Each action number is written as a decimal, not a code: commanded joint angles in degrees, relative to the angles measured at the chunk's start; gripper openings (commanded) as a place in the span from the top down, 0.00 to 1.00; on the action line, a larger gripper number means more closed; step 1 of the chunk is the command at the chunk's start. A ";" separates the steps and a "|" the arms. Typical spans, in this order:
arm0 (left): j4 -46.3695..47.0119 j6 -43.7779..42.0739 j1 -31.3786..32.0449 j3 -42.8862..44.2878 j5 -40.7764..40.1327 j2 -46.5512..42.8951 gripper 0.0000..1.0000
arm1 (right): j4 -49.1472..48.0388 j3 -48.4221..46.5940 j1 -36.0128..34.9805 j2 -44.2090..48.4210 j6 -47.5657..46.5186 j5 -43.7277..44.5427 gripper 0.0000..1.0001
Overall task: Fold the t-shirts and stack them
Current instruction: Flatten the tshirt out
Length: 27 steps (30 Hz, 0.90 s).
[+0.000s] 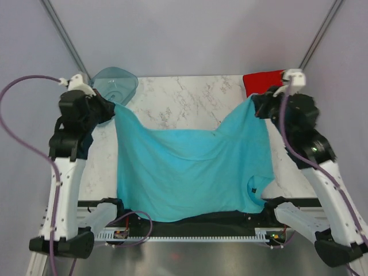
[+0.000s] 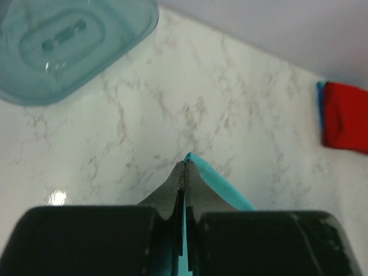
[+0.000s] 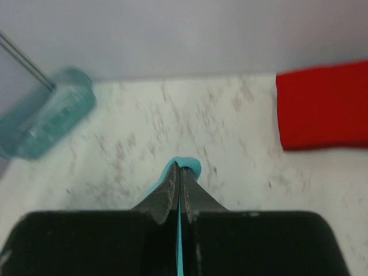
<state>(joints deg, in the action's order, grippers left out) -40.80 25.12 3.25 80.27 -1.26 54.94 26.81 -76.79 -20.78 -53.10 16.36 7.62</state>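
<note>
From above, the blue shirt hangs like a hammock between two claws, and its low edge droops over the near side of the table. The left claw is squeezed tight on one top corner. The right claw is squeezed tight on the other. The red shirt sits folded at the far right corner. If one claw lets the cloth slip, that corner falls and the shirt bunches up. I count two shirts, two claws and one tray.

In the left wrist view, only a thin bit of blue cloth pokes out past the closed tips. That is a small hold, so a hard pull could tug it free. The tray is close by, and the cloth could bump it.

In the right wrist view, the picture is blurry, but the tips seem to pinch just a small blue fold. The red shirt lies ahead to the right, and a dragged blue shirt could mess up its neat fold.
</note>
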 commanded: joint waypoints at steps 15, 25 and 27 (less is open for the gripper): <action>-0.34 -5.79 -0.52 -15.06 -6.39 30.57 0.98 | 0.61 11.94 1.79 -38.21 4.04 -0.14 0.51; -0.07 -6.76 -1.57 -12.69 -13.86 34.36 0.98 | 0.44 15.79 7.68 -41.12 1.92 -4.89 0.55; 0.01 -6.40 -1.66 -12.42 -12.47 34.09 0.98 | -1.31 16.76 7.68 -41.12 1.39 -7.17 0.56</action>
<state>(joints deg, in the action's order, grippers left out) -42.65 20.27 2.02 65.10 -11.86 89.25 27.40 -61.23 -12.93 -94.39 19.00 4.36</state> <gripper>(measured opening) 0.027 0.442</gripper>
